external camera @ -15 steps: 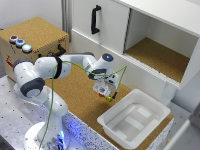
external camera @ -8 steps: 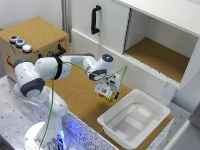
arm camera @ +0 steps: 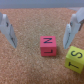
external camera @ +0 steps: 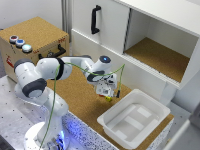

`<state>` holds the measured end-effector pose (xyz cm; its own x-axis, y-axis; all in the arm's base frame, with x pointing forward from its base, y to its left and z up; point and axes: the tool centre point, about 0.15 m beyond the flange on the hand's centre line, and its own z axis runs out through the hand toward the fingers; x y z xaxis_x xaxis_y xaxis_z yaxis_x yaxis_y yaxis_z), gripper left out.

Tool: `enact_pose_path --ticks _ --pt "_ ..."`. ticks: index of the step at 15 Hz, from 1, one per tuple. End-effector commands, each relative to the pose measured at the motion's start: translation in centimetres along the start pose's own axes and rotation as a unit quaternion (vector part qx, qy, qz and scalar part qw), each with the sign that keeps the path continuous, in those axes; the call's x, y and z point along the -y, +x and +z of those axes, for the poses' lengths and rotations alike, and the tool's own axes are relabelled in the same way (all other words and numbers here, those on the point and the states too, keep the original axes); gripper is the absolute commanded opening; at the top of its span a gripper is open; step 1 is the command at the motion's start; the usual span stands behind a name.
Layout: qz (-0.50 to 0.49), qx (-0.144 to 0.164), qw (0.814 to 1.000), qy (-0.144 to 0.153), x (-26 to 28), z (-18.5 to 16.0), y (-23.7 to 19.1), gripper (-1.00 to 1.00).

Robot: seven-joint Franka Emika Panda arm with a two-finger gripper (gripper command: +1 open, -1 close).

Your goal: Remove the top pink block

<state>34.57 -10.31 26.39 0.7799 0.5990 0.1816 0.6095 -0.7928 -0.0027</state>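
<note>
In the wrist view a pink block point(arm camera: 48, 46) marked with black letters sits on the cork surface, between my gripper's point(arm camera: 41, 36) two open fingers point(arm camera: 8, 31). A yellow-green lettered block point(arm camera: 75, 58) lies close beside it, under one finger. I cannot tell whether anything lies under the pink block. In the exterior view my gripper point(external camera: 105, 92) hangs low over the cork board and partly hides the pink block. The yellow-green block point(external camera: 108, 98) and a bit of the pink block peek out below it.
A white plastic bin point(external camera: 132, 120) stands just to the exterior view's right of the gripper. A white cabinet with an open compartment point(external camera: 155, 55) and a black handle point(external camera: 94, 20) rises behind. A wooden box with buttons point(external camera: 35, 37) stands at the left.
The gripper has come down slightly toward the blocks, still open. The blocks have not moved.
</note>
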Motion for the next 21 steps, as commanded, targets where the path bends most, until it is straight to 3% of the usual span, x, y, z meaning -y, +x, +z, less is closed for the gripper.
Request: enact_pose_path --ticks 1,10,11,12,13,21 --pt "-0.059 0.011 0.997 -0.057 1.2 3.8 1.2 1.0" --pt "-0.06 0.024 0.996 -0.063 -0.2 6.5 2.0 1.0" --pt "-0.055 0.019 0.996 -0.068 -0.4 6.4 2.2 -1.0" --pt "-0.052 0.019 0.996 -0.067 -0.6 6.4 2.5 -1.0" --pt "-0.051 0.02 0.996 -0.067 -0.8 6.6 2.7 1.0" --pt "-0.044 0.022 0.996 -0.07 -1.8 7.7 4.2 1.0"
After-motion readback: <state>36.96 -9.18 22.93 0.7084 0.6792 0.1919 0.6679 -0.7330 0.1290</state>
